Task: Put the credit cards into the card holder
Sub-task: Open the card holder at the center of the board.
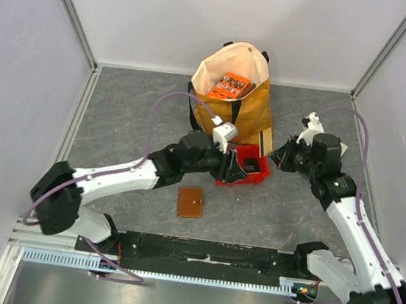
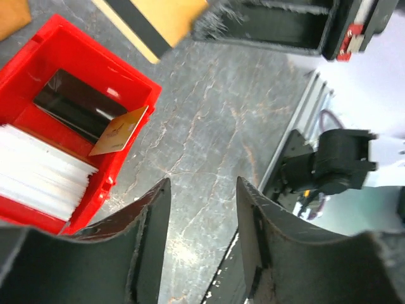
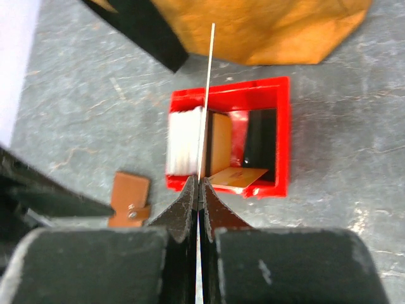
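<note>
My right gripper (image 3: 201,183) is shut on a thin tan credit card (image 3: 207,95) with a black stripe, seen edge-on, held above the red bin (image 3: 283,136). The bin holds a stack of white cards (image 3: 183,139), a dark card (image 3: 261,136) and a tan card (image 3: 237,177). The brown card holder (image 3: 130,199) lies shut on the floor left of the bin; it also shows in the top view (image 1: 190,202). My left gripper (image 2: 201,193) is open and empty, just beside the bin (image 2: 136,85), above bare floor. In the top view both grippers, left (image 1: 235,168) and right (image 1: 282,156), flank the bin (image 1: 261,175).
A tan bag (image 1: 247,109) with an orange packet (image 1: 229,86) inside stands right behind the bin; the held black-edged card shows between bin and right gripper. Walls enclose the grey floor on three sides. A metal rail (image 1: 205,252) runs along the near edge.
</note>
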Controlling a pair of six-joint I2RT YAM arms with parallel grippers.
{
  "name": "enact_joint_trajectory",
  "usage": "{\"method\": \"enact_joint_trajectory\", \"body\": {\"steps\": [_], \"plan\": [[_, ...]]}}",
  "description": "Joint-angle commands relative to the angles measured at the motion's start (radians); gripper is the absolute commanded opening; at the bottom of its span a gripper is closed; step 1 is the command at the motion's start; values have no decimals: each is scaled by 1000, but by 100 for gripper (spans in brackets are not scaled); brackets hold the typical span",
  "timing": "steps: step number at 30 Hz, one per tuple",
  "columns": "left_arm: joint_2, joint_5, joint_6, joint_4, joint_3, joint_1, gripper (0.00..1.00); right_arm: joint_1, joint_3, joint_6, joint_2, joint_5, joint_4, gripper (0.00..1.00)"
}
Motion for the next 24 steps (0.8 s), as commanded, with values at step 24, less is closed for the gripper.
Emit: {"method": "enact_joint_trajectory", "body": {"steps": [24], "plan": [[10,303,-827,1329,-420,235,61,41,-263,556,-393,-461,374,0]]}}
